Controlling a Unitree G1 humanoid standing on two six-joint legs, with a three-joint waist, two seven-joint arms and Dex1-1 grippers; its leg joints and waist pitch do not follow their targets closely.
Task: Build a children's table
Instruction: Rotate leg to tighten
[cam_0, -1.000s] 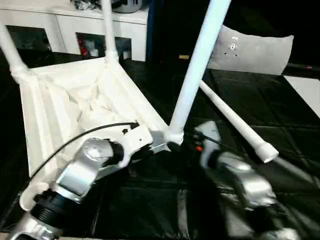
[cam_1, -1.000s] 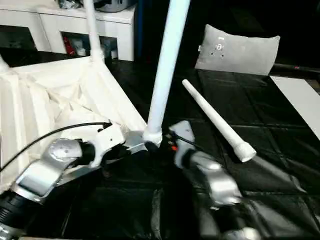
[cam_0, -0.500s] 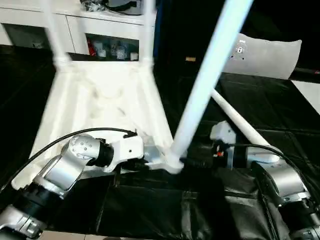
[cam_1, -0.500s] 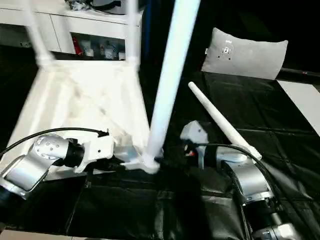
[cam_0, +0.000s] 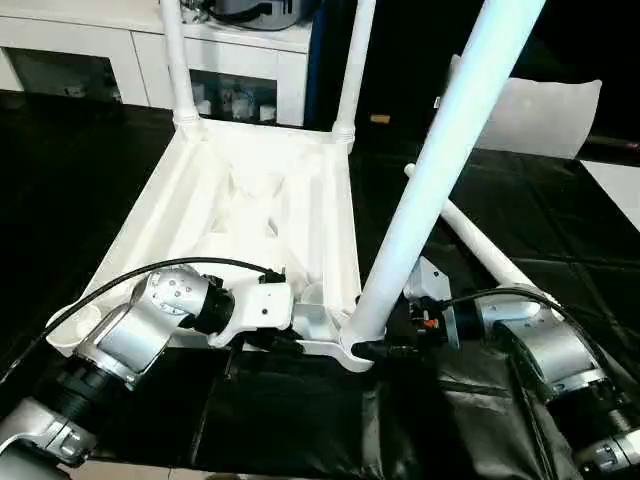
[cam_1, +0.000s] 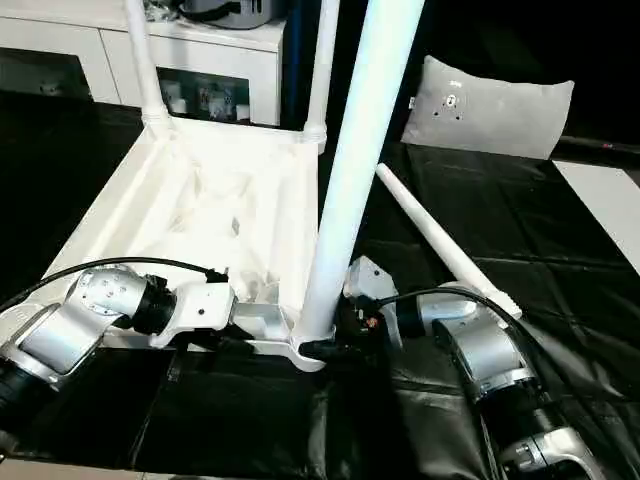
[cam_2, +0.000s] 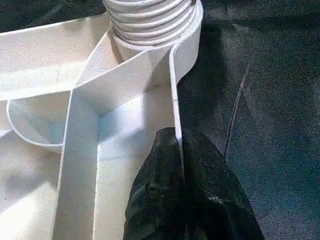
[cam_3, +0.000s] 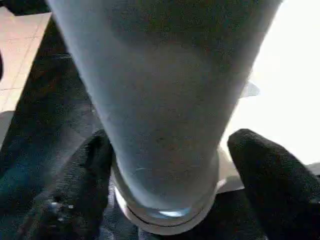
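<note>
- Three legs stand upright in the sockets of the table top (cam_0: 240, 215), which lies underside up on the black mat (cam_0: 300, 420): two at the far corners, one at the near corner (cam_0: 355, 345) in front of the robot.
- Near-corner leg (cam_0: 440, 160) — the tall one rising just beside both grippers.
- Fourth leg (cam_1: 440, 245) — loose on the mat, just beyond that corner and short of the grey cushion (cam_1: 490, 105).
- Left gripper (cam_2: 179, 150) — shut tight on the thin rim wall of the top, next to the near corner socket.
- Right gripper (cam_3: 165, 165) — fingers spread to either side of the near leg's base; whether they press it cannot be told.
- Step in hand, as judged: seating this leg. Keep the rim pinned and the leg square to its socket.
</note>
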